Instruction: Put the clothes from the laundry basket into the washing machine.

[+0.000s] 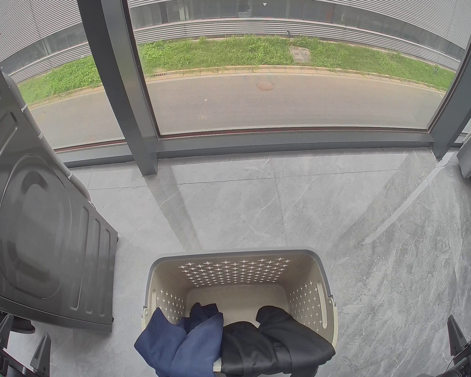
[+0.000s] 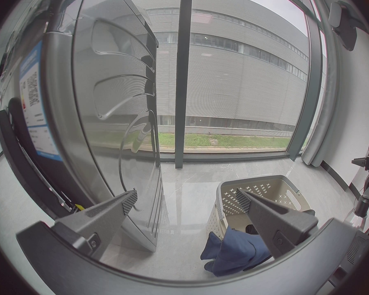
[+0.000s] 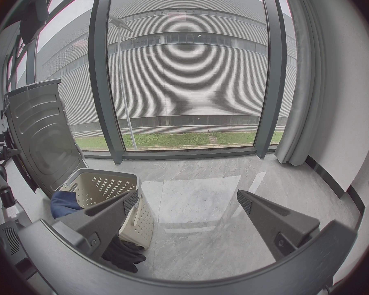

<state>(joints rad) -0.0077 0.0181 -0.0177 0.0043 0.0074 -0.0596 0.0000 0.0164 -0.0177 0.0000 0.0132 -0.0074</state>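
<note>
Standing far left is the smooth grey washing machine [image 1: 42, 226], and the left gripper [image 2: 185, 196] by it has empty fingers spread wide. The boxy cream laundry basket [image 1: 235, 254] with star holes holds soft blue clothes [image 1: 183, 341] and black clothes [image 1: 277, 344] draped over its rim. The right gripper [image 3: 186, 197] has its fingers apart too.

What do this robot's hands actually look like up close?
Both look alike. The left gripper and right gripper each have two dark grey, wedge-shaped fingers that taper to a point. Each finger has a small ribbed pad inside the tip and a round screw hole near its base. They are mounted on a broad, curved dark grey bar.
</note>
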